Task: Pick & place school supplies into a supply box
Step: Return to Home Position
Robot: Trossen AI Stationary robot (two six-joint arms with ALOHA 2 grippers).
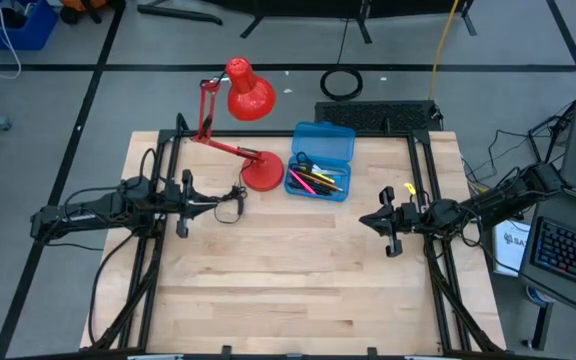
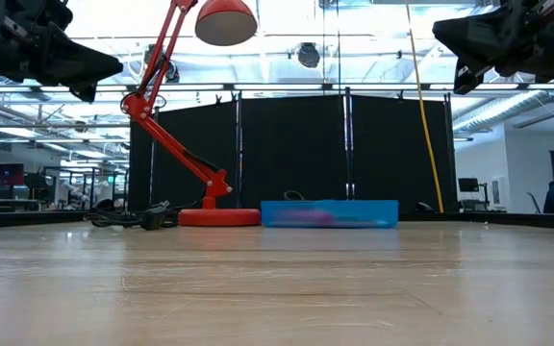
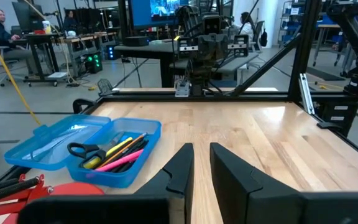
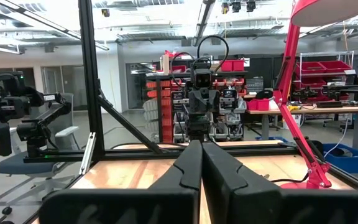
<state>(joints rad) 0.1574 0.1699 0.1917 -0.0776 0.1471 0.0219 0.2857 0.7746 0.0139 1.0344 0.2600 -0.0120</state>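
Hovering: left arm [image 1: 98, 210], right arm [image 1: 488, 205] | school supplies [image 1: 316, 180] inside blue supply box [image 1: 326, 142]

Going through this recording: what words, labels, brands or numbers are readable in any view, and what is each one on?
No text here reads cleanly.
Dark print on the white card beside the keyboard, high view: too small to read.
Blue picture on the monitor behind the table, left wrist view: too blurred to read.
No label shows on the blue pencil case or the red lamp.
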